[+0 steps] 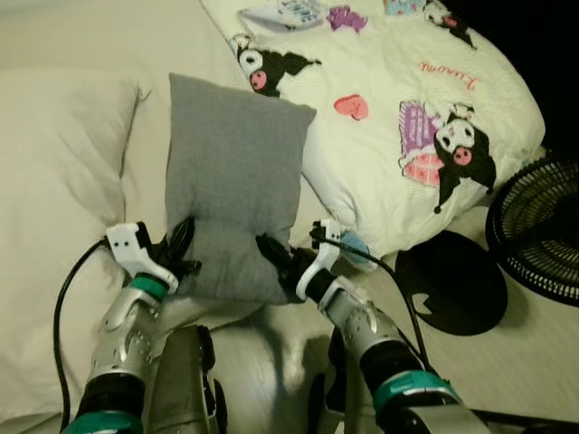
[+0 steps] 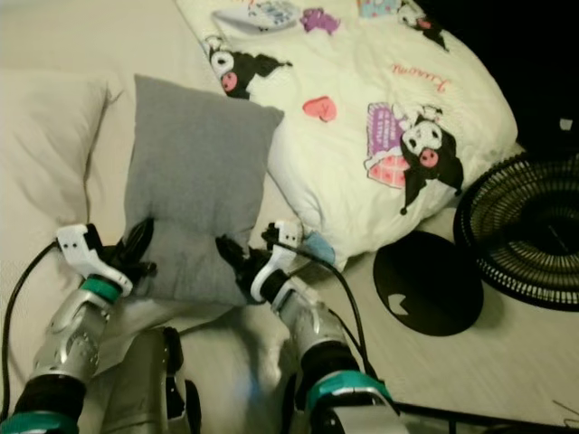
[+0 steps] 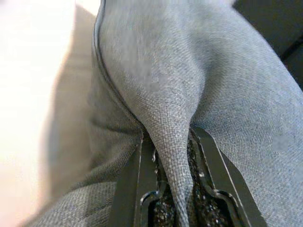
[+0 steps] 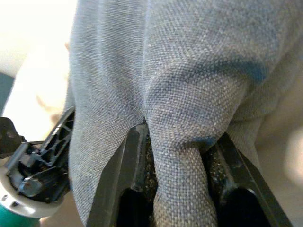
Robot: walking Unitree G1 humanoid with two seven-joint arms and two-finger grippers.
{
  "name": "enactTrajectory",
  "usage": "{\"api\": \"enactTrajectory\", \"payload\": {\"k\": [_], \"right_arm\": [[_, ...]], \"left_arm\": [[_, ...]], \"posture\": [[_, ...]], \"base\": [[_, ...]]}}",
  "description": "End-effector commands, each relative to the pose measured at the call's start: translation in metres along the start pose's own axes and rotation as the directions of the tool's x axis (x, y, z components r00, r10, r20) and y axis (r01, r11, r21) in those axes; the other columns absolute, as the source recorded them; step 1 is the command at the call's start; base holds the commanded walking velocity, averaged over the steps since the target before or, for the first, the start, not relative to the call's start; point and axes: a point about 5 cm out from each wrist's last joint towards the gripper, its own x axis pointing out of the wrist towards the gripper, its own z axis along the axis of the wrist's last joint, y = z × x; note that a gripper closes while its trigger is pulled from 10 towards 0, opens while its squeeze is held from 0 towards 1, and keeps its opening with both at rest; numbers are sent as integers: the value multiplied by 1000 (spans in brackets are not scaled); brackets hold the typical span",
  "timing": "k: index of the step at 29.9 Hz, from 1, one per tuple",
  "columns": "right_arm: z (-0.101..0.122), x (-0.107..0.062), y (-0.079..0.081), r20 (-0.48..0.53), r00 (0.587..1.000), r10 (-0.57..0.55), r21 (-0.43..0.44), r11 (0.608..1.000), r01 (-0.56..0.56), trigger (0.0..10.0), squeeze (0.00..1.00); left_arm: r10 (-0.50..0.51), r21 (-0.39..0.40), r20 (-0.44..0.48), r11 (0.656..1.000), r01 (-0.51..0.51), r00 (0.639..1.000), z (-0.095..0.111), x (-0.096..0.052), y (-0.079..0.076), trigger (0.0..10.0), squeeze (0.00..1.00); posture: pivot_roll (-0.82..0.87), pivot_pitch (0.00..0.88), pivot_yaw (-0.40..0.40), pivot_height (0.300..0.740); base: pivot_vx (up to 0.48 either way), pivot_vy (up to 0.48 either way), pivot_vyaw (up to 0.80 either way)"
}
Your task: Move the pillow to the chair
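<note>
Both our arms reach out low in front of us, and each claw has a pinch of the grey pillow: our left gripper is clamped on its near left corner, our right gripper on the near right corner, fabric bunched between the fingers. That pillow is held up over the bed, between a white pillow and a cartoon-print duvet. Off right, a black fan stands on the floor.

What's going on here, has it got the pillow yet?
Yes. Both grippers are pinched onto the near edge of the grey pillow: the left gripper at one lower corner, the right gripper at the other. The pillow is held up over the bed beside the cartoon-print duvet.
</note>
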Motion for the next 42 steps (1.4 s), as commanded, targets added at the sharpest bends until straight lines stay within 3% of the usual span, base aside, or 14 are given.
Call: {"api": "enactTrajectory", "payload": {"k": [1,6,10,13,17,19,31,32,34,35,39,40,41,42], "right_arm": [[-22,35,57,-13,983,183,80,980,-181,0,0],[-14,21,50,38,984,177,73,981,-179,0,0],[-10,1,46,38,987,154,-58,987,-152,0,0],[-9,-7,45,44,989,143,-98,986,-138,0,0],[-6,-16,44,99,988,117,-69,992,-110,0,0],[-3,-25,37,145,989,37,-68,997,-28,0,0],[-4,-36,27,117,989,-89,-40,995,94,0,0],[-5,-36,27,101,990,-99,-70,992,106,2627,0],[-6,-36,26,92,990,-107,-91,989,115,2627,0],[-8,-36,26,82,990,-116,-101,987,124,10000,0],[-11,-37,28,71,991,-113,-126,985,121,10000,0],[-15,-38,31,54,993,-102,-149,983,109,10000,0],[-20,-39,35,35,995,-93,-177,979,98,10000,0],[-23,-39,37,34,994,-108,-192,975,113,10000,0]], "left_arm": [[-67,15,-42,998,67,997,-9,4,-18,0,0],[-97,20,34,995,96,995,1,-2,-32,0,0],[-155,48,36,987,153,987,0,-15,-51,0,0],[-161,76,23,984,159,987,-2,-21,-57,0,0],[-167,114,9,980,164,986,-4,-29,-62,0,0],[-136,112,17,985,134,991,-6,-33,-65,0,0],[-68,110,15,992,66,998,-6,-39,-66,0,0],[-64,114,13,992,62,998,-6,-39,-66,0,0],[-61,117,12,991,60,998,-6,-39,-66,0,0],[-59,127,12,990,57,998,-6,-39,-65,0,0],[-53,143,11,988,51,999,-6,-40,-66,0,0],[-51,158,8,986,50,999,-6,-40,-67,431,0],[-54,175,1,983,53,999,-7,-40,-68,3098,0],[-56,185,-4,981,56,998,-8,-41,-69,3333,0]], "posture": [[53,124,13,580],[54,87,5,580],[48,36,-2,580],[47,29,-1,580],[41,16,3,580],[44,9,3,580],[49,7,-5,580],[50,7,-7,580],[50,7,-7,580],[51,8,-11,580],[51,8,-10,580],[49,10,-7,580],[47,13,-4,580],[47,13,-4,580]], "base": [[0,0,0],[0,0,0],[0,0,0],[0,0,0],[0,0,0],[0,0,0],[0,0,0],[0,0,0],[0,0,0],[0,0,0],[0,0,0],[0,0,0],[0,0,0],[0,0,0]]}}
